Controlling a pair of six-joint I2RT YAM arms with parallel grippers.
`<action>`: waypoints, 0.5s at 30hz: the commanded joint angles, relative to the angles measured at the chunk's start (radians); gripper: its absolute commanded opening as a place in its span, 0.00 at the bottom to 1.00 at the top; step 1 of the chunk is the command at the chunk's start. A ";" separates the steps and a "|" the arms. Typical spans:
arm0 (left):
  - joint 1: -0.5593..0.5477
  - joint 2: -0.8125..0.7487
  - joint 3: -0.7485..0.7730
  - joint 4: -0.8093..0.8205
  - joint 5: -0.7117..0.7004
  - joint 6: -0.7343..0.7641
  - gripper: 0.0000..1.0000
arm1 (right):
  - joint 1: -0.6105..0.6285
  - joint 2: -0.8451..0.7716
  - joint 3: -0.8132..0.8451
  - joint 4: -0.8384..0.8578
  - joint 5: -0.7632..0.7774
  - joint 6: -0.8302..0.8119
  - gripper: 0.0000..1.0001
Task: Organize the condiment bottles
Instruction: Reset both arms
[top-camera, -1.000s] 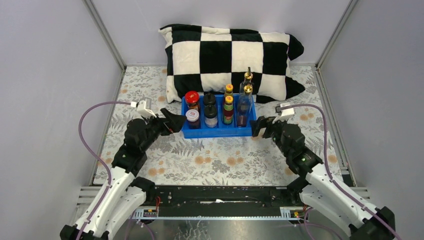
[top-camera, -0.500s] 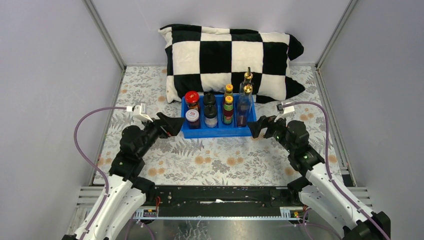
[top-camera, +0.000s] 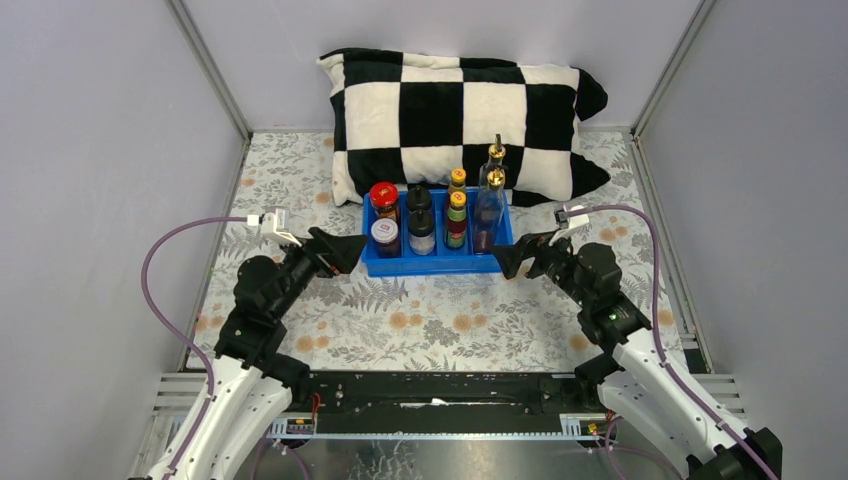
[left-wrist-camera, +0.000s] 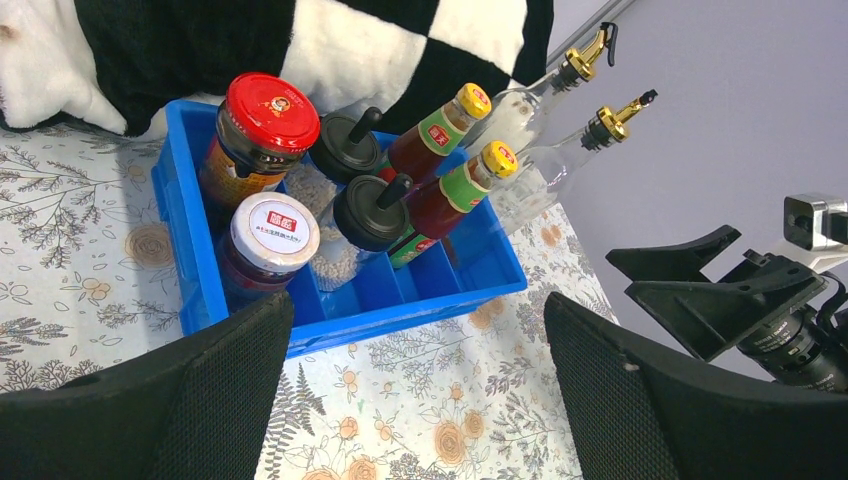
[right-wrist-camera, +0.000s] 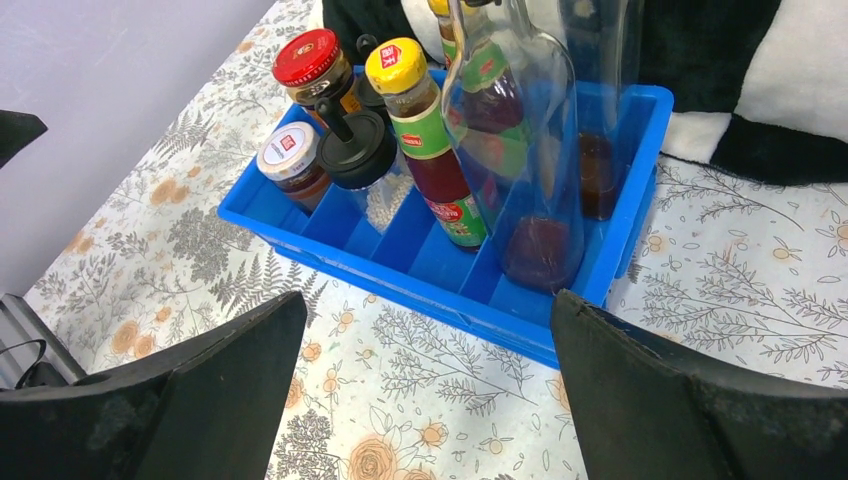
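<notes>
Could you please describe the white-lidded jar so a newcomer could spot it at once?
Find the checkered pillow at the back of the table; the blue tray sits just in front of it. At the tray's left end, the white-lidded jar stands at the front, its lid bearing a red label, unlike the red-lidded jar behind and the black-capped jar beside it.

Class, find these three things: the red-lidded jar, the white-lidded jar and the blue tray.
red-lidded jar (left-wrist-camera: 268, 108), left wrist view, on its lid.
white-lidded jar (left-wrist-camera: 274, 231), left wrist view, on its lid.
blue tray (right-wrist-camera: 450, 312), right wrist view, near wall.
</notes>
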 joint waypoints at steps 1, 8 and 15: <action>-0.006 -0.011 0.018 0.014 0.013 0.003 0.99 | -0.004 -0.032 -0.005 0.052 -0.025 0.011 1.00; -0.006 -0.015 0.026 -0.001 0.014 0.006 0.99 | -0.003 -0.030 -0.004 0.056 -0.021 0.009 1.00; -0.006 -0.004 0.041 -0.004 0.018 0.010 0.99 | -0.004 -0.010 -0.009 0.072 -0.025 0.014 1.00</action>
